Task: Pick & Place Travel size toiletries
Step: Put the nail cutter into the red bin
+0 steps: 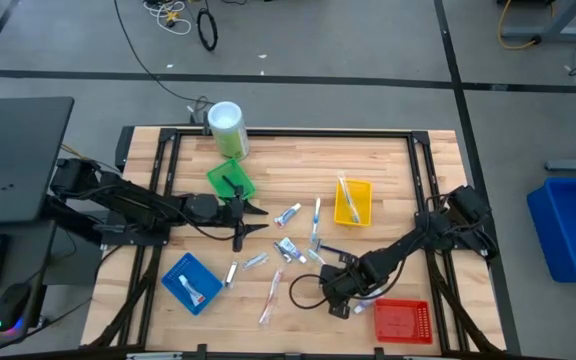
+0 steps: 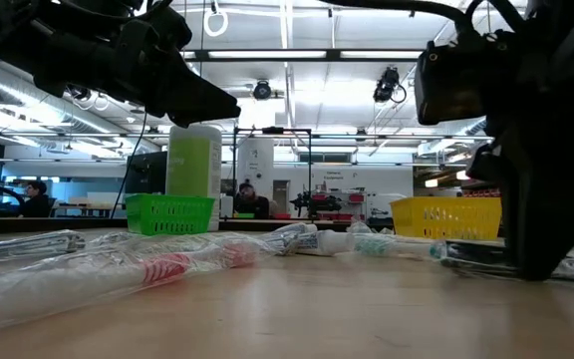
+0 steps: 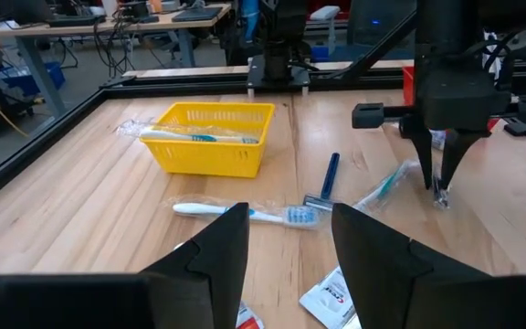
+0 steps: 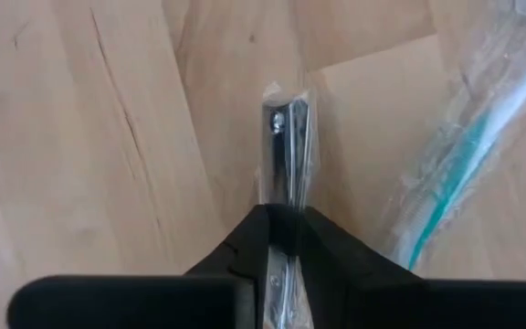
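The pick step is in hand here. The right hand (image 4: 286, 239) is set down on the pale wooden table (image 1: 388, 160), and its two dark fingers are pinched nearly shut on a slim item sealed in a clear, silvery plastic wrapper (image 4: 286, 128), so a grip looks made but nothing is lifted yet. That item is lying flat on the wood, just toward the table's middle from the square red mesh tray (image 1: 403, 320). A wrapped teal-handled toothbrush (image 4: 464, 155) is lying just beside it, touching or nearly so; it's hard to call.

The left hand (image 3: 290, 251) is held above the table, well away from the red tray on the far side of the scatter, its fingers partly open with nothing between them.

Next, a straight lift is probably called for, then a carry to a tray. Which tray can't be told from this.

Room-wise: the red tray is close, so a short move there looks easy. The table edge is near that tray too, so little margin is left on that side. The neighbouring toothbrush wrapper could get dragged along if the crinkly plastic snags.
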Controlling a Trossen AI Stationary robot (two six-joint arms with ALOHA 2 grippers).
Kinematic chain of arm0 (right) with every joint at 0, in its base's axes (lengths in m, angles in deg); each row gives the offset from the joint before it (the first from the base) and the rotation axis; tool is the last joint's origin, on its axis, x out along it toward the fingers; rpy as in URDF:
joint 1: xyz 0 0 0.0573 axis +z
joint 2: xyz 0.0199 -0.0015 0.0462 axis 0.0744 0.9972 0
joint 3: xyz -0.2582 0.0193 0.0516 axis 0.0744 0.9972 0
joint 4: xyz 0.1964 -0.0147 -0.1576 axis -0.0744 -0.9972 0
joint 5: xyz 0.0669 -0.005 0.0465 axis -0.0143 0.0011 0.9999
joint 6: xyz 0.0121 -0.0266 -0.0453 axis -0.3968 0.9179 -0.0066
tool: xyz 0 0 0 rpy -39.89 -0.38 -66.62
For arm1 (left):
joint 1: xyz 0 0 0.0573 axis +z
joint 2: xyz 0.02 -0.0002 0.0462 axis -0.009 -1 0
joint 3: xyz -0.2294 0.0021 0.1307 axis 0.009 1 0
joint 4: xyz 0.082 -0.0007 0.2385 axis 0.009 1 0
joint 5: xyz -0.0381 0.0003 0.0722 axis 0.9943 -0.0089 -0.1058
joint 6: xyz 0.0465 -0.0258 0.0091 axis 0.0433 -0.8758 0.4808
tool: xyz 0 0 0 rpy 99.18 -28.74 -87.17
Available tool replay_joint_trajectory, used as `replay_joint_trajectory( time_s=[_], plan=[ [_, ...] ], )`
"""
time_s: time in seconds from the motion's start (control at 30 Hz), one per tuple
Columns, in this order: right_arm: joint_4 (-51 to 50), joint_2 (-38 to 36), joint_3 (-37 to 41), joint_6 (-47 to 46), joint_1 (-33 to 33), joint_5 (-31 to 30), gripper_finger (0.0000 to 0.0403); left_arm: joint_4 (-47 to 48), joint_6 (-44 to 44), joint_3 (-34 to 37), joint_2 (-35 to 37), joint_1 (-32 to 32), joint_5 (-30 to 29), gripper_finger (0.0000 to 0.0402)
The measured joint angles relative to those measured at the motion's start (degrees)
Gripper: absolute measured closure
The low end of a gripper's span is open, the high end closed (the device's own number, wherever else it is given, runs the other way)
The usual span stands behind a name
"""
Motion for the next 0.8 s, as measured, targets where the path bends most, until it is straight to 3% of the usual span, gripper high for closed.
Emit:
replay_joint_trajectory(
  time_s=[0.17, 0.47, 0.63, 0.8],
  plan=[
    [-1.8, -3.7, 0.0, 1.2, -0.3, 4.7, 0.0349, 0.0, 0.0, 0.0, 0.0, 0.0, 0.0, 0.0236],
    [-13.5, -17.7, -1.6, -4.1, 2.4, 20.0, 0.0363, 0.5, 0.0, 0.0, 0.0, 0.0, 0.0, 0.0236],
    [-24.3, -25.0, -1.6, -16.6, 9.9, 21.0, 0.0363, 1.2, 1.5, 0.0, 0.0, 0.0, 0.0, 0.0236],
    [-25.9, -25.7, 0.4, -30.7, 21.4, 19.5, 0.0363, 1.3, 3.4, 0.0, 0.0, 0.0, 0.0, 0.0236]
  ],
)
